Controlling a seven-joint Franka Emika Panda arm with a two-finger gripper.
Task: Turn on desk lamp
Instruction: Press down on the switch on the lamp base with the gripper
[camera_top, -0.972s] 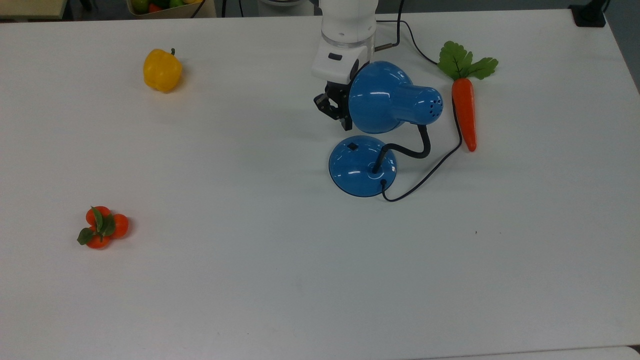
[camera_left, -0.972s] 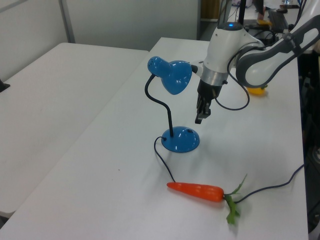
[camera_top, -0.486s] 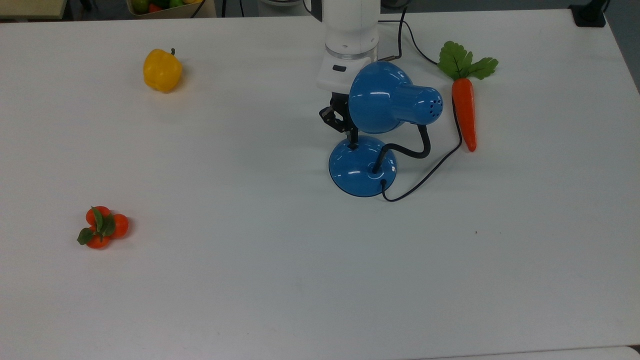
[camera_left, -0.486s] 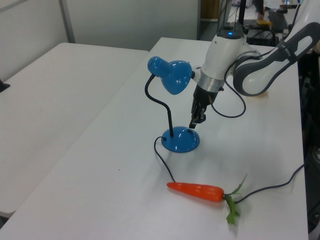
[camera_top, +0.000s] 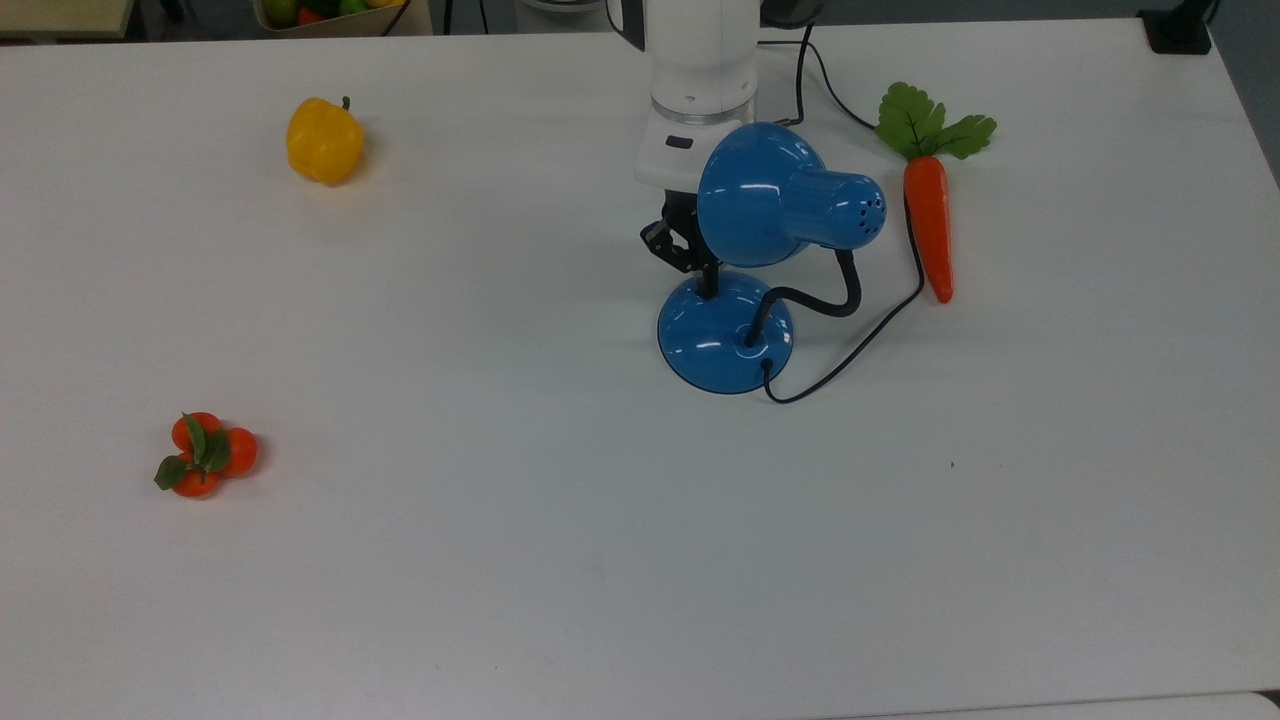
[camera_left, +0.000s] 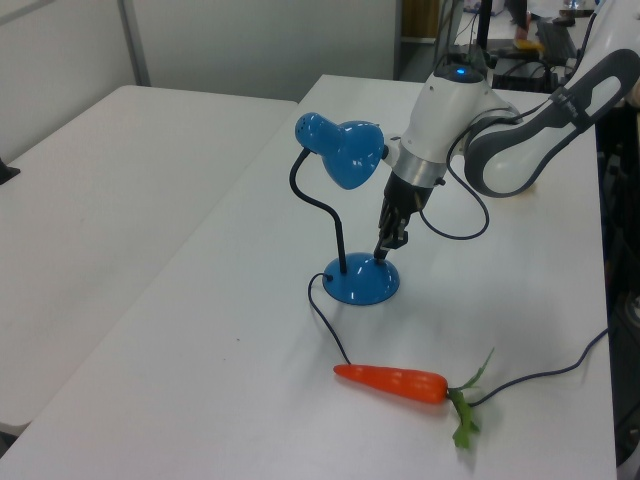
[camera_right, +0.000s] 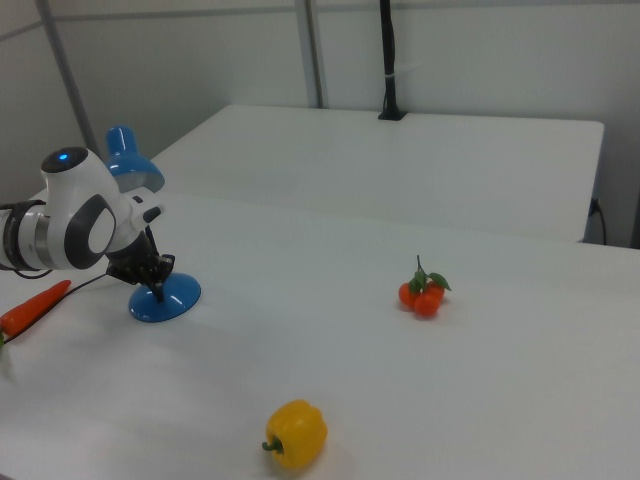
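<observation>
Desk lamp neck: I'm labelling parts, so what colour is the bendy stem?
Black; the desk lamp's gooseneck shows best in the top view.

Desk lamp (camera_top: 775, 200): glossy blue (black gooseneck and cord). Carrot (camera_top: 928, 228): orange, green leaves. Pepper (camera_top: 323, 141): yellow. Tangerine cluster (camera_top: 205, 455): orange, green leaves. Table (camera_top: 500, 560): white. Arm (camera_left: 520, 130): white and grey.

A white arm (camera_left: 445, 110) with grey joint sections, a silver wrist ring and a blue light is seen; a black gripper (camera_left: 385, 243) is fitted.
</observation>
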